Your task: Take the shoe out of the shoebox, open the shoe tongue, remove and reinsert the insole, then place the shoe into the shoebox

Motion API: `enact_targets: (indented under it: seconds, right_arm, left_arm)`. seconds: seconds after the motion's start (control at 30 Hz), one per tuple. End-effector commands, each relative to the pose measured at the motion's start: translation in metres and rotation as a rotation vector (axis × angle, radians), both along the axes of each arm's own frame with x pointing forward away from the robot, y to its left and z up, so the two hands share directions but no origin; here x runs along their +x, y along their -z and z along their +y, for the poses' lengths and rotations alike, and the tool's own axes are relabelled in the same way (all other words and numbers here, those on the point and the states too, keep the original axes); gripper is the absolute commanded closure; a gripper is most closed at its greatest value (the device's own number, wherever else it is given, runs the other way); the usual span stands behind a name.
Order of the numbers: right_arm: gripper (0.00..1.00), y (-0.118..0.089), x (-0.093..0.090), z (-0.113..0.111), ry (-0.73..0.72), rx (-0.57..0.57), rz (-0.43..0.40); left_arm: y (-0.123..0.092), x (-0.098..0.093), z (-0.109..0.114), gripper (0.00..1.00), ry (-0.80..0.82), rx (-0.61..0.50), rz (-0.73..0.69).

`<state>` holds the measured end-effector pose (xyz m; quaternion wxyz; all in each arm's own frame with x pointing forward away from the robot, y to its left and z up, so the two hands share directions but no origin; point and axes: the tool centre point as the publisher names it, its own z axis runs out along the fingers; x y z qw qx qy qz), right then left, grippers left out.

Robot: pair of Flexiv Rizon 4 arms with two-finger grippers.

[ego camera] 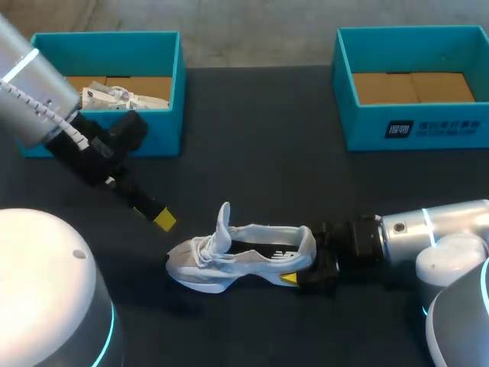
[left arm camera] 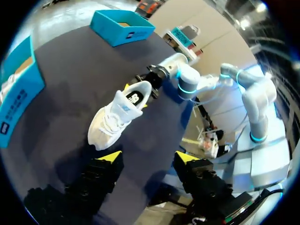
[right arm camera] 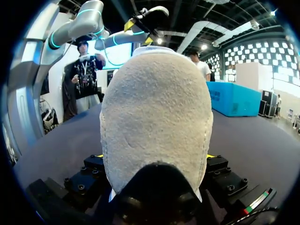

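A white sneaker [ego camera: 244, 264] lies on its sole mid-table, toe to the left, with its tongue [ego camera: 223, 222] standing upright. My right gripper [ego camera: 302, 269] holds the heel from both sides; in the right wrist view the heel [right arm camera: 157, 122] fills the space between the fingers. My left gripper [ego camera: 162, 220] hangs above the table, up and left of the toe. In the left wrist view its yellow tips stand apart around nothing [left arm camera: 149, 158], with the sneaker [left arm camera: 115, 119] ahead of them.
A teal shoebox [ego camera: 164, 92] stands at the back left with white items inside. A second teal box [ego camera: 416, 126] at the back right shows a bare cardboard floor. The dark tabletop [ego camera: 260, 168] lies between them.
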<state>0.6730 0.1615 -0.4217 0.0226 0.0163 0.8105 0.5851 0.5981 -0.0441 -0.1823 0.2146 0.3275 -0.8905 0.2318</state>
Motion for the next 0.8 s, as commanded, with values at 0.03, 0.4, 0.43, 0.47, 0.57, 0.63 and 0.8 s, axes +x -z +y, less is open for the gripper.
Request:
enact_targets:
  seconds: [0.03,0.4,0.43,0.47,0.57,0.63,0.8]
  right_arm:
    - [1.0,0.0,0.0,0.0,0.001,-0.003,0.0]
    - [1.0,0.0,0.0,0.0,0.001,-0.003,0.0]
    - [1.0,0.0,0.0,0.0,0.001,-0.003,0.0]
    - [1.0,0.0,0.0,0.0,0.001,-0.003,0.0]
    - [1.0,0.0,0.0,0.0,0.001,-0.003,0.0]
    - [1.0,0.0,0.0,0.0,0.001,-0.003,0.0]
    - [1.0,0.0,0.0,0.0,0.001,-0.003,0.0]
  left_arm:
    - [-0.013,-0.005,-0.008,1.0,0.426,0.133,-0.219]
    - [-0.03,-0.02,-0.025,1.0,0.813,0.251,-0.353]
    - [-0.03,-0.02,-0.025,1.0,0.813,0.251,-0.353]
    - [-0.03,-0.02,-0.025,1.0,0.813,0.251,-0.353]
    - [-0.03,-0.02,-0.025,1.0,0.813,0.251,-0.353]
    - [-0.03,-0.02,-0.025,1.0,0.813,0.251,-0.353]
    - [-0.03,-0.02,-0.025,1.0,0.813,0.251,-0.353]
